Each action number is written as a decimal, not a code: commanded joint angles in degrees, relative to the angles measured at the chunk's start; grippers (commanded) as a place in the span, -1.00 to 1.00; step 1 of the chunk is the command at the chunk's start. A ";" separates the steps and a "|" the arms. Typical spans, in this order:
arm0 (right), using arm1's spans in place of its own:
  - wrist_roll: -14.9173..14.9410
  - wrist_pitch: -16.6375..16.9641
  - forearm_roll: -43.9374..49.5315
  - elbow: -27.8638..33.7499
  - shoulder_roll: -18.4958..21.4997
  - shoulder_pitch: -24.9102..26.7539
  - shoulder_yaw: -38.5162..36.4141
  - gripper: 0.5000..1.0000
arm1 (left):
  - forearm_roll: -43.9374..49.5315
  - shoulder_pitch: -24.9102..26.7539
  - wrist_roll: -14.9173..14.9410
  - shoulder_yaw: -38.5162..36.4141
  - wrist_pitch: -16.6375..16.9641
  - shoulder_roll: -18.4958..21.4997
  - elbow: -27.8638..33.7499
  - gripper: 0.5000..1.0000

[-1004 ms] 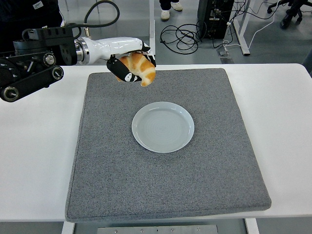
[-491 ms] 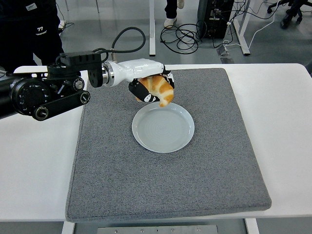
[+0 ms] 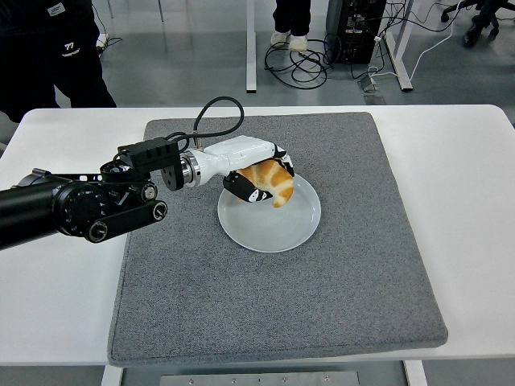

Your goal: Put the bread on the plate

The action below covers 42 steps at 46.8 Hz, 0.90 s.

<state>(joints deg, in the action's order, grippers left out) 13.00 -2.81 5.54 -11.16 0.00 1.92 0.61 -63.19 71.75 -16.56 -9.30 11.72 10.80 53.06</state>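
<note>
Gripping bread (image 3: 272, 183), left hand (image 3: 256, 175) over plate (image 3: 278, 232) far rim; plate's near half open.

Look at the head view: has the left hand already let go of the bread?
No: the left hand has its fingers curled around the bread over the plate.

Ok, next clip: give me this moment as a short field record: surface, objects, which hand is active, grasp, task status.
surface: white table with a grey mat on it
plate: pale plate near the mat's centre
bread: croissant over the plate's far part
active hand: left hand, reaching in from the left
grasp: fingers curled around the bread
contact with plate: cannot tell
right hand: not in view
task status: bread not yet released
background: a person at the top left
</note>
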 commanded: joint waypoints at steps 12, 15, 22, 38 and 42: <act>0.00 0.00 0.00 0.00 0.00 0.10 0.00 1.00 | 0.08 -2.93 0.04 0.07 1.20 -1.83 -1.46 -1.00; 0.00 0.00 0.00 0.00 0.00 0.10 0.00 1.00 | 0.08 -3.55 0.04 0.07 1.20 -2.27 -2.16 -1.00; 0.00 0.00 0.00 0.00 0.00 0.19 0.00 1.00 | 0.26 -4.43 0.04 0.16 1.29 -2.45 -3.22 -1.00; 0.00 0.00 0.00 0.00 0.00 0.10 0.00 1.00 | 1.05 -5.31 0.12 0.33 1.38 -3.59 -4.01 -0.63; 0.00 0.00 0.00 0.00 0.00 0.10 0.00 1.00 | 1.14 -5.48 0.12 0.33 1.29 -3.59 -4.01 -0.54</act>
<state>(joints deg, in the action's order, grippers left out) 13.05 -2.81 5.54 -11.16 0.00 2.06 0.61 -62.07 66.35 -16.45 -8.95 13.06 7.20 49.03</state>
